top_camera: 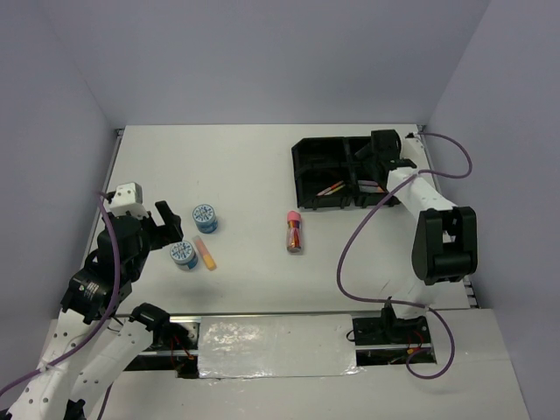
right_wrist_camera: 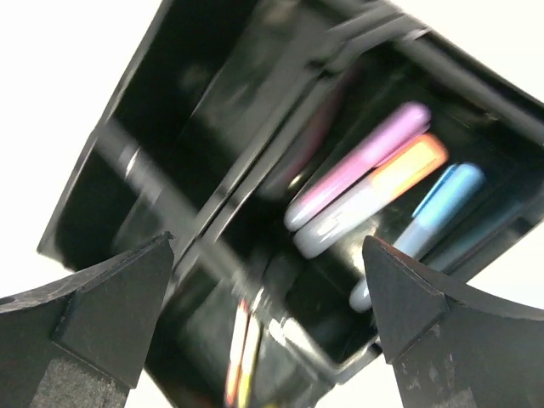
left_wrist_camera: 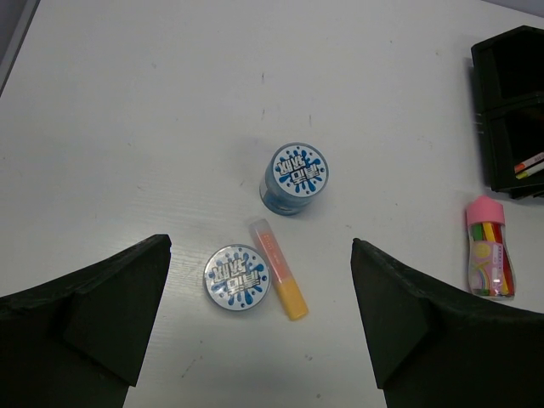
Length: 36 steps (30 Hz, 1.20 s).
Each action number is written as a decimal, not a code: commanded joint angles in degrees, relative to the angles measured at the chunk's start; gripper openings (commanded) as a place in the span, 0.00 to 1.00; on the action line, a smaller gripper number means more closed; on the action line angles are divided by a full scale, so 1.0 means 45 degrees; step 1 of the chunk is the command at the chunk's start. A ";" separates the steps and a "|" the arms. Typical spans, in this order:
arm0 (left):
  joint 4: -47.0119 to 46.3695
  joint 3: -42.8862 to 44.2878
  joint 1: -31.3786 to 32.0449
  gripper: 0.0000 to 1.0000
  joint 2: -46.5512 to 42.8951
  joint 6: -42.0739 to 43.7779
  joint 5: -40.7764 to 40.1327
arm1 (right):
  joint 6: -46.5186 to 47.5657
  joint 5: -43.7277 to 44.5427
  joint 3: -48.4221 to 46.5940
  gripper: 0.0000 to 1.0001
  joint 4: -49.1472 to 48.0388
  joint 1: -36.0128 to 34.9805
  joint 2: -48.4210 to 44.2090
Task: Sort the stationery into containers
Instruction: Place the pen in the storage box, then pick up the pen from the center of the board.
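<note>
1. Black tray (top_camera: pixel 299 175) sits at the far right. The right gripper (top_camera: pixel 382 150) hangs over it, jaws wide and empty, above three markers (right_wrist_camera: pixel 374 191) in one compartment.
2. The left gripper (left_wrist_camera: pixel 259 248), also wide and empty, hovers near two tape rolls (left_wrist_camera: pixel 237 278) and an orange marker (left_wrist_camera: pixel 280 272) beside them.
3. The pink-capped bottle (top_camera: pixel 295 231) lies mid-table, apart from both grippers.

White-and-black arms with purple cables

Left arm (top_camera: pixel 112 255) and right arm (top_camera: pixel 444 241) both have white links and chunky black joints, a thin purple cable (top_camera: pixel 340 262), and matte black wedge fingers (left_wrist_camera: pixel 85 314).
</note>
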<state>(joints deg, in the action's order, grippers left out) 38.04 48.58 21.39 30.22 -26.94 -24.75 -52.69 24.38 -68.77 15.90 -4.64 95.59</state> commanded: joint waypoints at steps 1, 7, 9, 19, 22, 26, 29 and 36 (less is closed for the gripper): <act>-0.0485 -0.0014 -0.0085 0.99 -0.0094 0.0108 -0.0317 | 0.2304 -0.1374 -0.0752 1.00 -0.0914 -0.1168 -0.1589; 0.0198 0.0201 -0.0221 0.99 0.0043 -0.0672 -0.1878 | 0.4907 0.0735 -0.0347 1.00 -0.0641 -0.5384 -0.4247; 0.0567 0.0318 -0.0280 0.99 0.0140 -0.0946 -0.2349 | 0.5687 -0.0764 0.0376 1.00 -0.1129 -0.6229 -0.4949; 0.0609 0.0260 -0.1549 0.99 -0.0172 -0.1182 -0.2742 | 0.7431 -0.0810 -0.0691 0.99 0.0782 -1.3219 -0.1521; 0.0667 0.0279 -0.1667 0.99 -0.0230 -0.1220 -0.2742 | 0.6927 -0.0479 -0.1667 0.92 0.1016 -1.3966 0.0043; 0.0706 0.0260 -0.1667 0.99 -0.0503 -0.1260 -0.2839 | 0.6844 -0.0397 -0.2919 0.82 0.1252 -1.4768 0.1724; 0.0589 0.0201 -0.1667 0.99 -0.0659 -0.1201 -0.2742 | 0.7020 -0.0945 -0.3290 0.79 0.1039 -1.4944 0.2584; 0.0452 0.0182 -0.1686 0.99 -0.0660 -0.1026 -0.2410 | 0.7780 -0.1121 -0.3175 0.70 -0.1089 -1.4964 0.3698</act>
<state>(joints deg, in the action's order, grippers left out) 42.35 48.64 14.11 27.62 -31.81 -36.12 -20.23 19.20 -81.62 17.04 -71.85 110.63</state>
